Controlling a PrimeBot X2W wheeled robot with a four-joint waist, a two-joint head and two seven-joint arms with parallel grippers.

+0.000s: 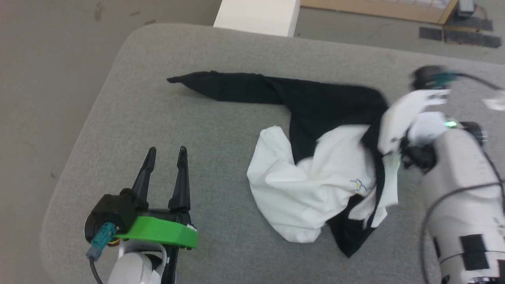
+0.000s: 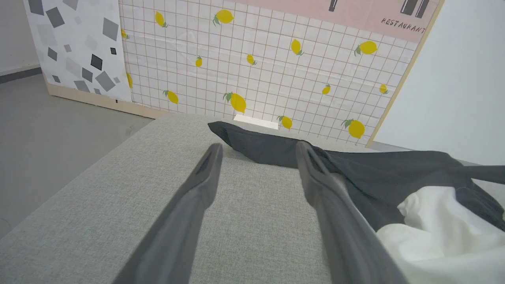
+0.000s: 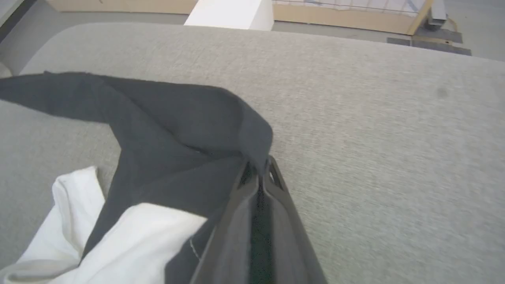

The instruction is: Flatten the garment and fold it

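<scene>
The soft white T-shirt with black sleeves (image 1: pixel 315 177) lies crumpled on the grey fabric-covered tabletop (image 1: pixel 221 51). At the T-shirt's black right edge, the right claw (image 3: pixel 260 170) is clenched on a fold of black cloth. The left claw (image 1: pixel 166 152) hovers well left of the T-shirt, released, fingers spread.

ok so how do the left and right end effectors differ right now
The left end effector, two long dark fingers, stands open; the right end effector is shut. The left holds nothing, beside the soft white-and-black T-shirt; the right pinches its black fabric. Both are over the grey fabric surface.
</scene>
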